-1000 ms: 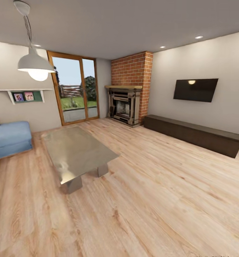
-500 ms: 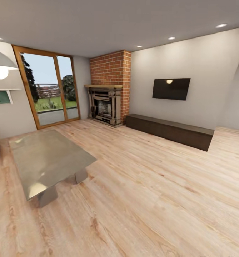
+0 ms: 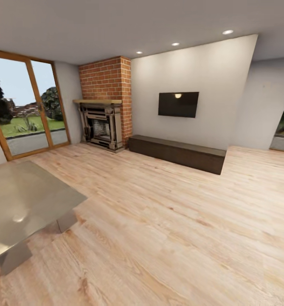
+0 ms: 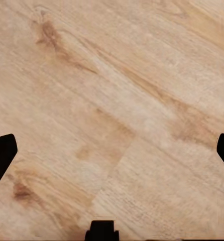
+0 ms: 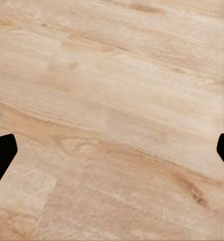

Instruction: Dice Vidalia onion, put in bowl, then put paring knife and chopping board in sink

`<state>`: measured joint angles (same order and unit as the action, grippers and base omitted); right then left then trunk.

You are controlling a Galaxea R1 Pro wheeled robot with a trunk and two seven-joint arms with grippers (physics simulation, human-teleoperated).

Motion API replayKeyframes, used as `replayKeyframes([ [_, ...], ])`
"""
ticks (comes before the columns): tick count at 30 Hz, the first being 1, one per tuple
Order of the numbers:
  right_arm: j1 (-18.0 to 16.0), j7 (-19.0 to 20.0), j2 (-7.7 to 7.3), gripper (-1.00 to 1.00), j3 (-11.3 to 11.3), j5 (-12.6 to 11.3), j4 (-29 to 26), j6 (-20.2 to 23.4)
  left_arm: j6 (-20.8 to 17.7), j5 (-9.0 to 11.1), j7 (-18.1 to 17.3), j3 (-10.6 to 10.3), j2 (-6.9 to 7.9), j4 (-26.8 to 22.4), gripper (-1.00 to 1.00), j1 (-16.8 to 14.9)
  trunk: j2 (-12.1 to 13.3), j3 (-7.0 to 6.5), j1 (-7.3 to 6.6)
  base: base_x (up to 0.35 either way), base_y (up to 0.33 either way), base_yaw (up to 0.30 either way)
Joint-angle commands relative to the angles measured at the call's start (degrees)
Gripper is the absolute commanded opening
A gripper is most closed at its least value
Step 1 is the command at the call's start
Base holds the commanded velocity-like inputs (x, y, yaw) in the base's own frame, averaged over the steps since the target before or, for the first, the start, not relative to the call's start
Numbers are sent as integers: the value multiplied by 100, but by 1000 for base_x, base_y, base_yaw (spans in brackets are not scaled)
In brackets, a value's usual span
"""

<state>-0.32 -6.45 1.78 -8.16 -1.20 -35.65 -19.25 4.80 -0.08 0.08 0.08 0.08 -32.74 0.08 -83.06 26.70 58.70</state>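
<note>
The robot is in a living room, not the kitchen, so the step in hand looks like driving there. From left to right stand a glass door [image 3: 27, 114], a metal coffee table [image 3: 27, 199], a brick fireplace [image 3: 101, 123], a wall television [image 3: 178, 104] and a dark low cabinet [image 3: 178, 153]. Left gripper [image 4: 112, 155] and right gripper [image 5: 112, 155] hang over the wooden floor [image 3: 180, 238], fingers wide and empty. The onion and sink must first be found; next it should turn toward the kitchen

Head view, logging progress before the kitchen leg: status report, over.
Left hand open, right hand open, both over bare wood floor. In a living room: fireplace, TV. Metal coffee table at left.
</note>
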Motion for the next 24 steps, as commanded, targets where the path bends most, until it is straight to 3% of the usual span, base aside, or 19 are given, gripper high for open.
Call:
replayKeyframes([
  [1, -3, 4, 5, 100, -10, -12, 0, -17, 12, -1, 1, 1, 1, -4, 100, 1, -2, 10, 3, 320, -129, -266],
  [24, -3, 4, 1, 100, -11, -12, -3, -17, 12, -1, 1, 9, 18, -18, 100, 1, -2, 145, 3, 342, -12, -238],
])
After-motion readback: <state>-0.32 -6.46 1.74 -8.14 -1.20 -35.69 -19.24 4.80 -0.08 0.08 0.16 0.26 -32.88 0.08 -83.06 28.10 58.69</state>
